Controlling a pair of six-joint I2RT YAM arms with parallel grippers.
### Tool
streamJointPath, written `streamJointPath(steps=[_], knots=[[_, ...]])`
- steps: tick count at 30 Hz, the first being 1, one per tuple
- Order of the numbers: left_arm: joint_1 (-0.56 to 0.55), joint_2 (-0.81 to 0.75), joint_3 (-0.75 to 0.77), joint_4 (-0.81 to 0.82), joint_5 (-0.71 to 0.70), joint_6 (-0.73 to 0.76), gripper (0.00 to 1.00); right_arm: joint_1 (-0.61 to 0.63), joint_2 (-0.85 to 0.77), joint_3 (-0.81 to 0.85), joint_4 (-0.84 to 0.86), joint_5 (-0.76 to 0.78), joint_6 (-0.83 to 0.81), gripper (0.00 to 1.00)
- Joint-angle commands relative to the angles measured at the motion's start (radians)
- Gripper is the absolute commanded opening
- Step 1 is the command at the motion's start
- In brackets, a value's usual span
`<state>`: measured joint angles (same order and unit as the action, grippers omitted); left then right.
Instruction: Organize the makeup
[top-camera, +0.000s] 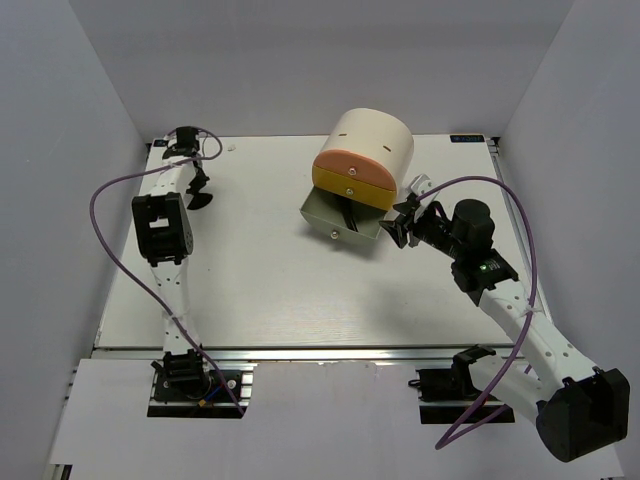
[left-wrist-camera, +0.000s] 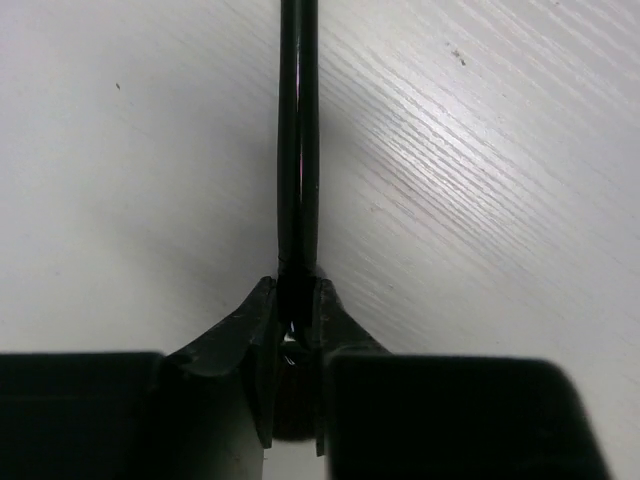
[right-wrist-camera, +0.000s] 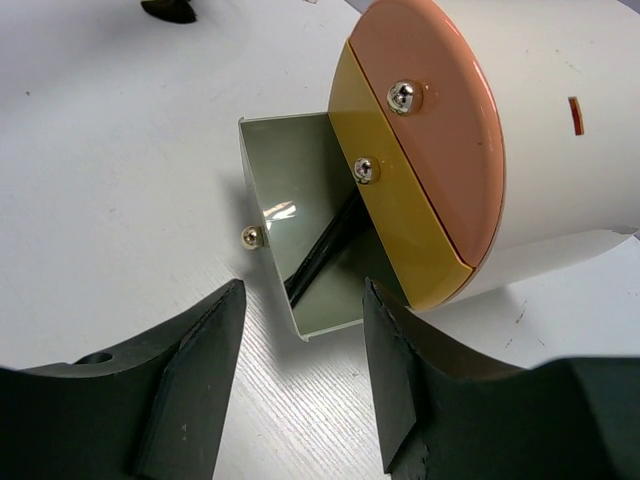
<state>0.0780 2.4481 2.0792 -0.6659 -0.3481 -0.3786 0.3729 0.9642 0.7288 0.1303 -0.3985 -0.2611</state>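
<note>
Thin black brush (left-wrist-camera: 298, 130) inside left gripper (left-wrist-camera: 298, 300)

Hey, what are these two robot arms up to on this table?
They are tidying makeup into a cream drawer unit. The left gripper pinches a thin black brush by its handle near the far left corner of the table. The right gripper hangs open and empty just to the right of the pulled-out green drawer, where another black brush already lies. The pink drawer and the yellow drawer are shut.
</note>
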Motion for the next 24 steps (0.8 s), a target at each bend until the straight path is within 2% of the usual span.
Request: streamJointPath(steps=[1,4,7,9,10,12,15,16,18,19,24], knots=[[0.016,0.003,-0.014,-0.011,0.106,-0.026,0.17,-0.008,-0.002,0.007,0.035,0.003,0.014,0.56],[0.02,-0.044,-0.131,0.035,0.148,-0.055,0.0,-0.011,0.001,0.014,0.035,0.003,0.016,0.57],[0.02,-0.133,-0.271,0.13,0.214,-0.097,0.0,-0.012,0.005,0.023,0.032,0.001,0.013,0.57],[0.02,-0.196,-0.352,0.237,0.277,-0.176,0.0,-0.014,0.007,0.029,0.032,0.003,0.011,0.57],[0.017,-0.272,-0.449,0.291,0.349,-0.207,0.0,-0.014,0.008,0.032,0.032,0.003,0.01,0.57],[0.002,-0.352,-0.552,0.443,0.452,-0.321,0.0,-0.012,0.011,0.035,0.034,0.003,0.01,0.57],[-0.058,-0.515,-0.752,0.648,0.578,-0.413,0.0,-0.017,0.011,0.044,0.029,0.007,0.006,0.57],[-0.111,-0.556,-0.804,0.766,0.604,-0.436,0.0,-0.015,0.011,0.046,0.026,0.01,0.003,0.57],[-0.165,-0.67,-0.974,0.888,0.685,-0.557,0.0,-0.017,0.01,0.046,0.025,0.013,-0.001,0.57],[-0.185,-0.743,-1.081,0.995,0.698,-0.645,0.0,-0.017,0.01,0.046,0.026,0.015,-0.003,0.57],[-0.354,-0.922,-1.26,1.207,0.663,-0.798,0.0,-0.022,0.007,0.049,0.026,0.02,0.005,0.57]])
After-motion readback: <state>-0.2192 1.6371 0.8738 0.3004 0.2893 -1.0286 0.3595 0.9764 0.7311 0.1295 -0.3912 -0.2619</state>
